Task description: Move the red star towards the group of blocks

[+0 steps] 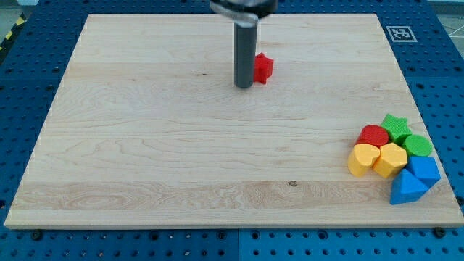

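Note:
The red star (263, 68) lies on the wooden board (145, 145) near the view's top, a little right of centre. My tip (243, 86) stands just left of the star, touching or nearly touching its left side; the rod hides part of the star. The group of blocks sits at the view's lower right: a green star (395, 126), a red round block (373, 136), a green block (417, 145), a yellow heart (362, 159), a yellow hexagon block (391, 159), a blue block (424, 170) and a blue triangular block (407, 188).
The board's right edge runs close past the group of blocks. A black-and-white marker tag (399, 33) sits off the board at the view's top right. Blue perforated table (449, 87) surrounds the board.

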`<state>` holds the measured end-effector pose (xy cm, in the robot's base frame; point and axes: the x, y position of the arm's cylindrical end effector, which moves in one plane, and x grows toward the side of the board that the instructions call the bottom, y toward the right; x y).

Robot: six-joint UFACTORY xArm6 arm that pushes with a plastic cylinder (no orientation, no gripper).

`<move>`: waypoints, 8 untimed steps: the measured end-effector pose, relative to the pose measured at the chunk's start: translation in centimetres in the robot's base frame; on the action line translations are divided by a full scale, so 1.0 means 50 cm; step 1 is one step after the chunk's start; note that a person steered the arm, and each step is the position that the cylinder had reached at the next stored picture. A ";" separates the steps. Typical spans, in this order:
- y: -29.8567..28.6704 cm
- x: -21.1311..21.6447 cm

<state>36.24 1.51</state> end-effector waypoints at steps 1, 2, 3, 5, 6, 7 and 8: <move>0.000 -0.088; 0.005 -0.155; 0.067 -0.136; 0.099 0.072; 0.096 0.095; 0.047 0.095; 0.025 0.111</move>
<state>41.78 2.77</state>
